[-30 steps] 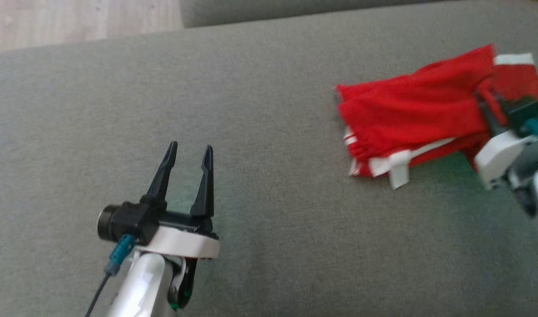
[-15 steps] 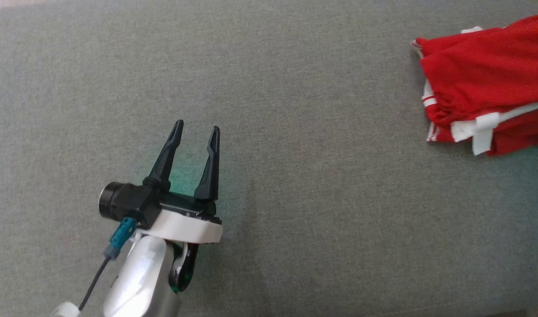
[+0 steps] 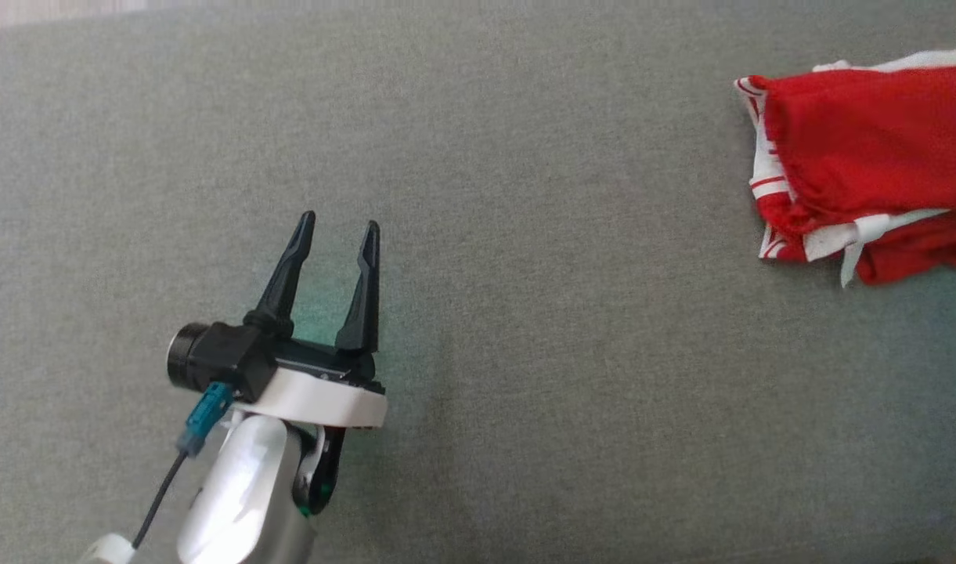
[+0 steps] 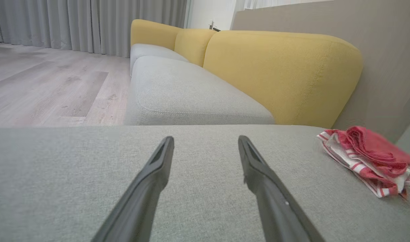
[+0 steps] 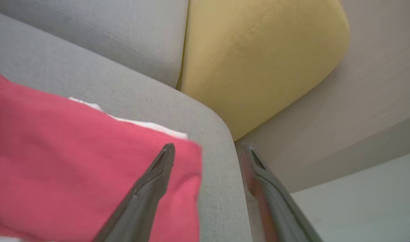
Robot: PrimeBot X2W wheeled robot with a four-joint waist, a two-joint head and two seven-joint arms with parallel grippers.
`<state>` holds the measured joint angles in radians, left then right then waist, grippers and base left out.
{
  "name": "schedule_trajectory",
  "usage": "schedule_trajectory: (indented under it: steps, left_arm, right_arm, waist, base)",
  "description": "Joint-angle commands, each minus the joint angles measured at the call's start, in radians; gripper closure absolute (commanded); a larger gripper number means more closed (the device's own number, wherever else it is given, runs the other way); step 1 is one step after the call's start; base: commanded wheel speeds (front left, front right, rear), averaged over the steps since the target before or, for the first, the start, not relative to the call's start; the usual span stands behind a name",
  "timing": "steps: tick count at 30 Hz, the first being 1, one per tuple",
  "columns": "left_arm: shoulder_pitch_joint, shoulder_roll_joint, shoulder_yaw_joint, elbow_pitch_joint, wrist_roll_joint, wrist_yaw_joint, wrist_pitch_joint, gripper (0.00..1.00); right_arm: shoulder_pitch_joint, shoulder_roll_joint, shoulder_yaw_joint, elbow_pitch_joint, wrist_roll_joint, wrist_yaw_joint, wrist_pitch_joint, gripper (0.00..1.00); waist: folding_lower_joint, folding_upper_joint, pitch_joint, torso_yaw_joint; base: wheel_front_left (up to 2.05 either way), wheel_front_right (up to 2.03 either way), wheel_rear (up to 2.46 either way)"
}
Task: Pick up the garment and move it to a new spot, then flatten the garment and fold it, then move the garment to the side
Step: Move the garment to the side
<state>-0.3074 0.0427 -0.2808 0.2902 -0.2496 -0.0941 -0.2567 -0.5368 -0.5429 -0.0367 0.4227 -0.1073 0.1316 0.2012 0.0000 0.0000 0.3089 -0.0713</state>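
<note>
While the left gripper (image 3: 340,221) hovers over the near-left part of the grey woven fabric sofa seat (image 3: 540,329), its two dark fingers are spread wide with nothing between them, tips pointing to the far side. Centre of the seat is bare fabric. Far right: the red mesh garment with white stripe trim (image 3: 861,149) lies bunched and folded on the seat, well apart from the left gripper, running off the right edge of the head view. Its long axis looks roughly left-right, white trim and a loose white tab on the near edge. Right gripper (image 5: 209,147), in its own wrist view, is also spread wide and empty; one finger sits over the garment's red corner, the other past the seat's rounded edge, with no cloth pinched between them. Cannot tell if that finger touches the cloth. Mustard-yellow padded backrest (image 4: 275,67) sits at the far side, beyond the garment. Judgement: the garment lies right and far of the left gripper, so the right arm is much the nearer one; any further nudge sideways or regrasp would likely fall to it, taken across the short axis at the right end.
</note>
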Motion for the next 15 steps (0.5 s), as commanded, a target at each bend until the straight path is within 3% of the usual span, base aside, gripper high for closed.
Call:
schedule_trajectory:
  steps: [1, 10, 15]
  left_arm:
    - [-0.015, 0.008, 0.037, -0.025, -0.002, -0.001, -0.005, 0.00]
    - [0.029, 0.008, 0.063, -0.050, -0.021, 0.018, -0.005, 0.00]
    - [0.074, 0.008, 0.089, -0.089, -0.018, 0.034, -0.005, 0.00]
  right_arm:
    - [0.016, -0.016, 0.001, -0.043, -0.004, -0.001, -0.013, 0.00]
    - [0.023, 0.130, 0.054, -0.185, 0.053, -0.001, -0.067, 0.00]
    - [0.065, 0.294, 0.065, -0.265, 0.138, -0.001, -0.163, 0.00]
  waist:
    - [0.0000, 0.0000, -0.019, -0.002]
    - [0.0000, 0.0000, -0.134, 0.009]
    - [0.0000, 0.0000, -0.206, 0.035]
  base:
    - [0.00, 0.00, 0.00]
    - [0.00, 0.00, 0.00]
    - [0.00, 0.00, 0.00]
